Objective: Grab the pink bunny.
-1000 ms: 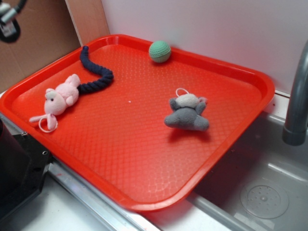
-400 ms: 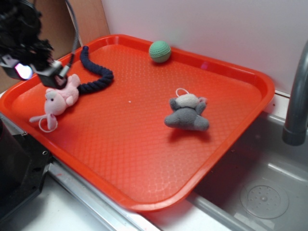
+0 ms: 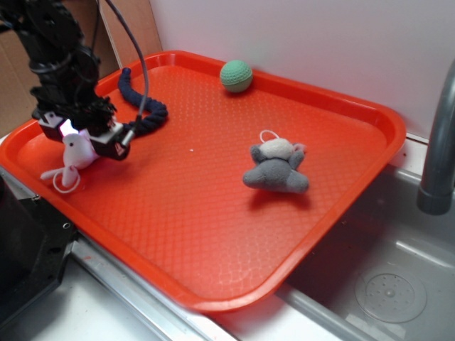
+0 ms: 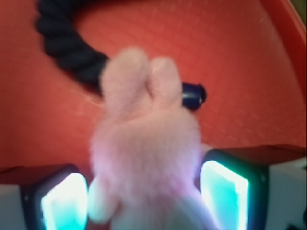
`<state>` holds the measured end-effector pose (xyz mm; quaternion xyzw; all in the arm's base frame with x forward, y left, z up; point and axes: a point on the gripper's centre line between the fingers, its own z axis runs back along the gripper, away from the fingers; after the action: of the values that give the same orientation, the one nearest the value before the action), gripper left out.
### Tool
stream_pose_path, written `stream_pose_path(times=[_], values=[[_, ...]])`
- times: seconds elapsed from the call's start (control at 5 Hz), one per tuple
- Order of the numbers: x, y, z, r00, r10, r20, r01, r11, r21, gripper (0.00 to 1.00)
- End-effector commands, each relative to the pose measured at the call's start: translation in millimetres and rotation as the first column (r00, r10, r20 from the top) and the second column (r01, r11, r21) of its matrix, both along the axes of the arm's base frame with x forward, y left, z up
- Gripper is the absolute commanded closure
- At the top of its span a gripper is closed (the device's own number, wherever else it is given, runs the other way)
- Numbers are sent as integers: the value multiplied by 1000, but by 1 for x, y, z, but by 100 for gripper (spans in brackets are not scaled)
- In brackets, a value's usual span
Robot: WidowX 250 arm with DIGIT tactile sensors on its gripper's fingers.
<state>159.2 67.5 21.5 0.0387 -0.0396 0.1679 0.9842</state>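
Observation:
The pink bunny (image 3: 74, 153) lies at the left edge of the red tray (image 3: 213, 234), its loop cord trailing toward the tray's front rim. My gripper (image 3: 82, 141) is down over it and covers most of its body. In the wrist view the bunny (image 4: 146, 158) fills the gap between the two glowing pads (image 4: 62, 201), with its legs pointing away. The gripper (image 4: 144, 196) is open, with a jaw on each side of the bunny and a narrow gap showing by each pad.
A dark blue rope (image 3: 138, 103) curls right behind the bunny and shows in the wrist view (image 4: 67, 43). A green ball (image 3: 236, 75) sits at the tray's back rim. A grey plush animal (image 3: 276, 168) lies mid-right. A faucet (image 3: 437, 149) and sink (image 3: 384, 284) are at the right.
The arm has come in from the upper left and lowered over the bunny, so the jaws now straddle it. The bunny and the other toys have not moved.

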Motion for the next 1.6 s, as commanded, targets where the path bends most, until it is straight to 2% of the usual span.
stream_pose_path(times=[0.0, 0.2, 0.4, 0.6, 0.8, 1.0, 1.2, 1.4], values=[[2, 3, -2, 1000, -11, 12, 11, 1000, -12, 100], [2, 4, 20, 998, -25, -60, 23, 999, -26, 100], [4, -10, 50, 999, -43, -34, 42, 999, -27, 100], [4, -36, 99, 992, -126, 2, 125, 975, -183, 100], [-1, -67, 148, 983, -173, 66, 184, 952, -246, 100], [0, -95, 181, 969, -221, 111, 242, 939, -244, 100], [6, -123, 199, 954, -275, 118, 295, 931, -214, 100], [10, -130, 200, 957, -271, 100, 285, 945, -163, 100]])
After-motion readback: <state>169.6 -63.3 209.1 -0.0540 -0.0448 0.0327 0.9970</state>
